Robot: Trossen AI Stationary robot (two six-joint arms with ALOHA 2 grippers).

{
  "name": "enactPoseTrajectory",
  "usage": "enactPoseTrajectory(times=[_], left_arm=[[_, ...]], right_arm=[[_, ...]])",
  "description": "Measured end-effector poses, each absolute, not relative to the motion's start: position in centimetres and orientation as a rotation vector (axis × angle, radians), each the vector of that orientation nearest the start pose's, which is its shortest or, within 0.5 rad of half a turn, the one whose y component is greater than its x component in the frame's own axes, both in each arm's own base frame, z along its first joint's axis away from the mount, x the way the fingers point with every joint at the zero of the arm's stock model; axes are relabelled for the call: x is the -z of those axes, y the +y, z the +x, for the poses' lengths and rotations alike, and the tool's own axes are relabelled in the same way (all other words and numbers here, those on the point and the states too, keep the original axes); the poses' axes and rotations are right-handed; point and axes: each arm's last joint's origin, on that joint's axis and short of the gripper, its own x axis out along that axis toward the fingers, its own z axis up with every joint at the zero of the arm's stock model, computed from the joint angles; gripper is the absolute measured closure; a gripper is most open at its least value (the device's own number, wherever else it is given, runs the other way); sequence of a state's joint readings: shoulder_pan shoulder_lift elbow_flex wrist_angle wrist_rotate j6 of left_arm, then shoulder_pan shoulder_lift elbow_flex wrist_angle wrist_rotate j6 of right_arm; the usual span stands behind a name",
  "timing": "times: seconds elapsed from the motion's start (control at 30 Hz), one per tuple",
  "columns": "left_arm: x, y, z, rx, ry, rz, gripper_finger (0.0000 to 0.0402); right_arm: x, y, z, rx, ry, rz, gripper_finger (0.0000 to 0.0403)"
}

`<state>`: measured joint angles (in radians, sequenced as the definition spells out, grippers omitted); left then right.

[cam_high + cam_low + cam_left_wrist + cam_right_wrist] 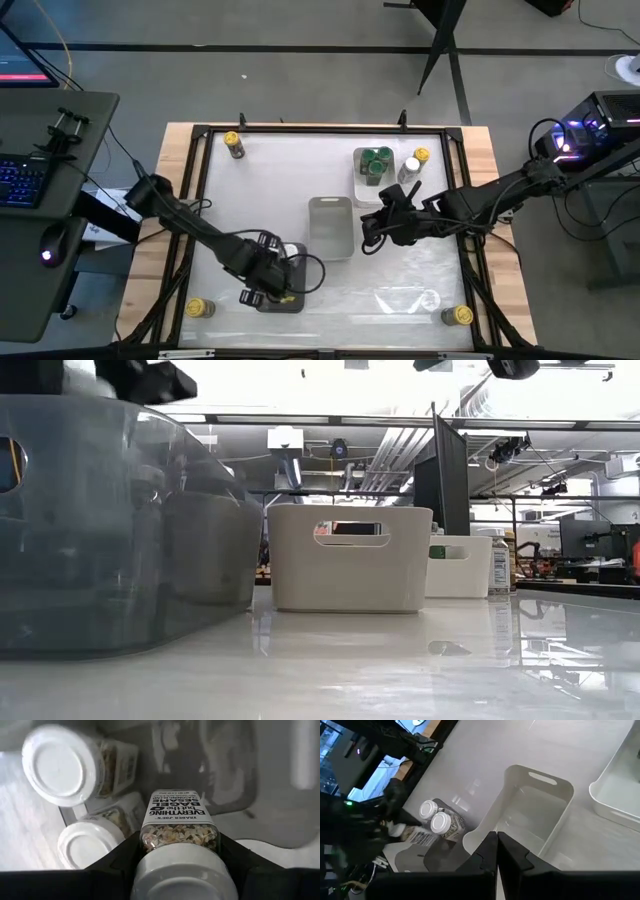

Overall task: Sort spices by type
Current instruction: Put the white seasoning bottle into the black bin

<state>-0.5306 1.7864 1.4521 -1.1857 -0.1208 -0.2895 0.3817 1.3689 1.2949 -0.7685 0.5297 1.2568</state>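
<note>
My left gripper (262, 290) hovers over the dark tray (290, 302) near the table's near edge, shut on a white-lidded spice jar (178, 827). Two more white-lidded jars (62, 762) (90, 847) lie in that tray. My right gripper (497, 847) is shut and holds nothing; it hangs at the right side of the empty white middle tray (330, 228). Green-lidded jars (376, 163) stand in the far white tray. A white-lidded jar (410, 168) and a yellow-lidded jar (421, 156) stand beside it. Yellow-lidded jars (233, 143) (198, 308) (458, 315) stand near the table's corners. My left gripper pinches the jar between its two fingers (117, 857) at the clear glass part just below the white lid (178, 837). The lid end points back toward the wrist, and the labelled body and base point away, toward the tray. In the right wrist view the jar (417, 835) sits tilted in the hold.
A black frame rims the table (205, 190). In the low view the dark clear tray (110, 530) fills the left, with the white trays (350, 555) (462, 565) and one jar (498, 565) behind. A bare, glossy stretch of table (400, 290) lies right of the left gripper.
</note>
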Motion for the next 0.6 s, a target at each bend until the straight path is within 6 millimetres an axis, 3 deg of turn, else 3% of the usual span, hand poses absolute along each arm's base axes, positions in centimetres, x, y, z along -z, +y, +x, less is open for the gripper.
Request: enactPoseTrajectory(times=[0.27,0.43,0.6], left_arm=[[-20.7,-15.9,30.7,0.023,1.568,0.219,0.0238],[-20.5,-15.4,31.1,-0.042,1.576,0.152,0.0232],[-20.7,-15.1,31.1,-0.067,1.566,0.143,0.0181]], right_arm=[[-33.5,9.0,26.3,0.557,0.555,0.806,0.0403],[-33.4,9.1,26.3,0.522,0.587,0.772,0.0403],[-33.4,9.1,26.3,0.499,0.606,0.737,0.0403]])
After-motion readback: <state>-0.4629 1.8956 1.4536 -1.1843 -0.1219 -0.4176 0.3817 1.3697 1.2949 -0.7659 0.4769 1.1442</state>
